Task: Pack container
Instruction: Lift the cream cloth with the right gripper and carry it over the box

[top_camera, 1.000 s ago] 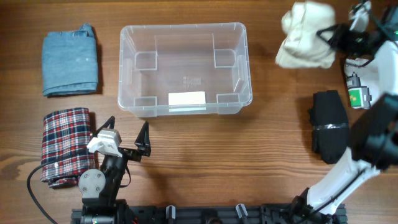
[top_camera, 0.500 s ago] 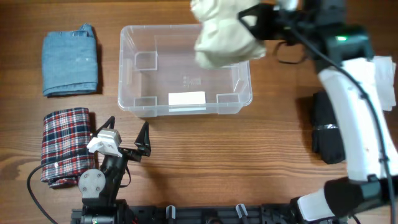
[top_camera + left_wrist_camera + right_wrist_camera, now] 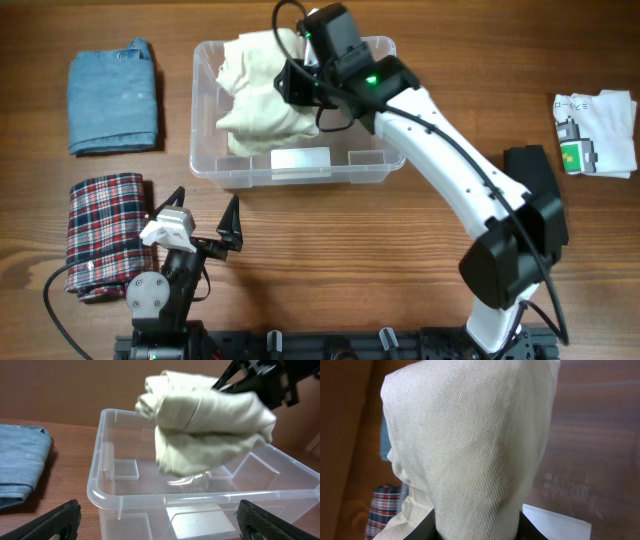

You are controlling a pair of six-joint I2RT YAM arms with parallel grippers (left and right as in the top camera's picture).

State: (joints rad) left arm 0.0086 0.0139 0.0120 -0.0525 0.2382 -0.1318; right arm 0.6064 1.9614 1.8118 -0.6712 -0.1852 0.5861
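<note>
The container [image 3: 215, 172] is glossy clear plastic, the cloth [image 3: 255, 100] matt cream twill.

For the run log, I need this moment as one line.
right claw: shut on cream cloth | cream cloth: hanging over clear container, not released | left claw: open, idle

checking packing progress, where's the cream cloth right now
In the overhead view the cream cloth hangs in the right gripper over the container, toward the end nearer the blue folded cloth.
</note>
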